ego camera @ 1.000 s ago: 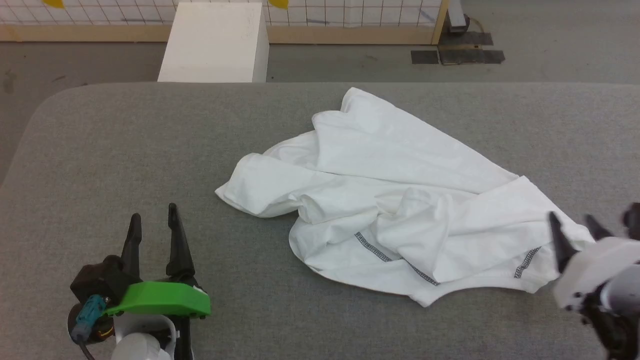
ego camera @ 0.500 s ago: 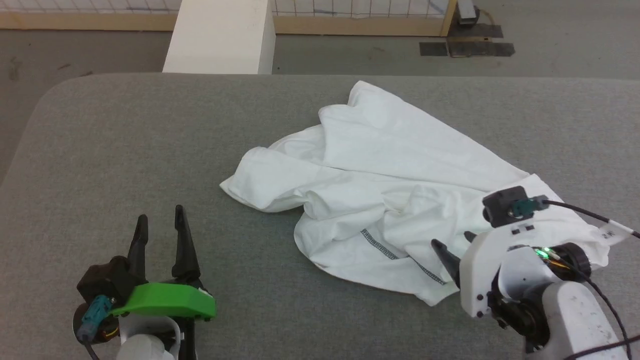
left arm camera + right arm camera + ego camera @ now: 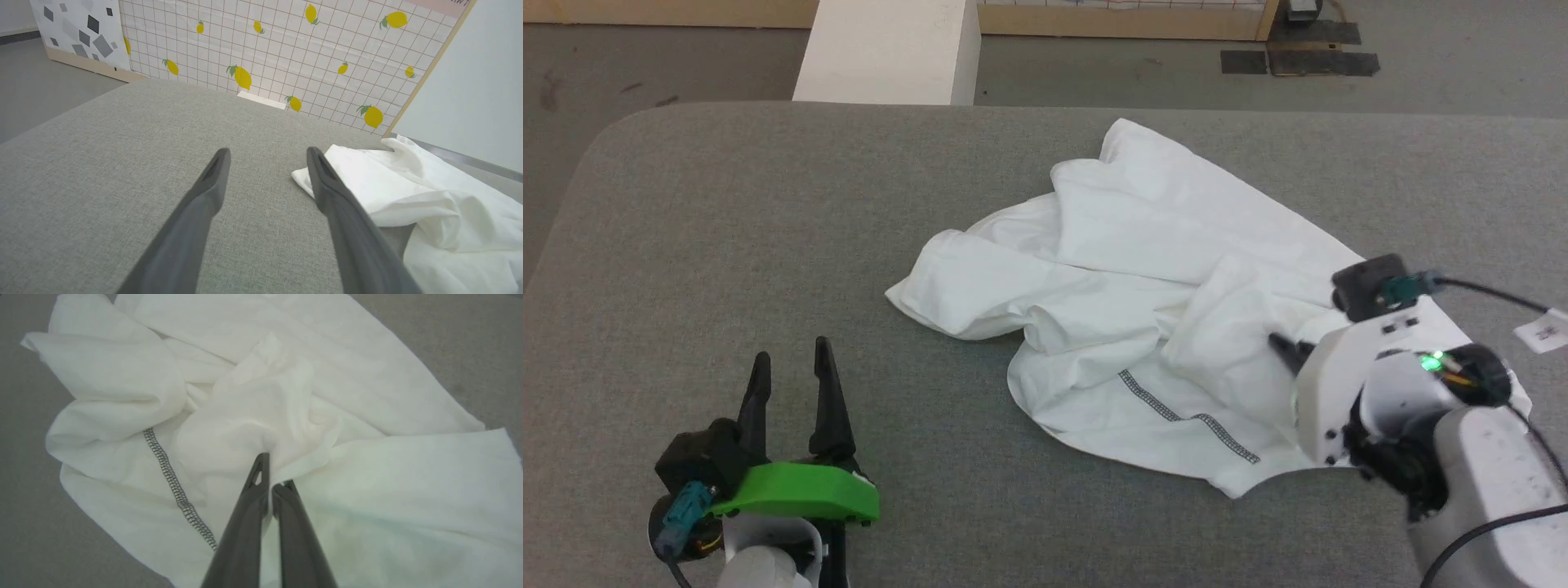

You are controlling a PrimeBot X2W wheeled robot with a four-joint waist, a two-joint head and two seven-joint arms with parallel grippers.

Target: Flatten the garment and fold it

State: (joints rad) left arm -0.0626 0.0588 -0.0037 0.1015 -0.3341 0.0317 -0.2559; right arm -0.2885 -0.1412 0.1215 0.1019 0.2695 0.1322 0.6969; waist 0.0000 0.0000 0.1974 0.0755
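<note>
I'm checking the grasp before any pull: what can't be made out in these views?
- Head view: the garment's right end, hidden behind the right gripper's white body.
- Right wrist view: how much cloth the shut fingers pinch, buried in a fold.
- Left wrist view: most of the garment, cut off by the right edge.

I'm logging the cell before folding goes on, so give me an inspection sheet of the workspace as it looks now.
Surface: grey fabric-covered table with a rounded corner.
Job's things: garment, white, crumpled in overlapping folds, a dark zigzag-stitched hem showing.
Clutter: nothing seen.
Pincers: left pincer open over the table, apart from the garment; right pincer shut on a raised fold of the garment.
Cables: black cable with a white tag at the right wrist.
Surroundings: white box on the floor beyond the table; lemon-print grid panel.
</note>
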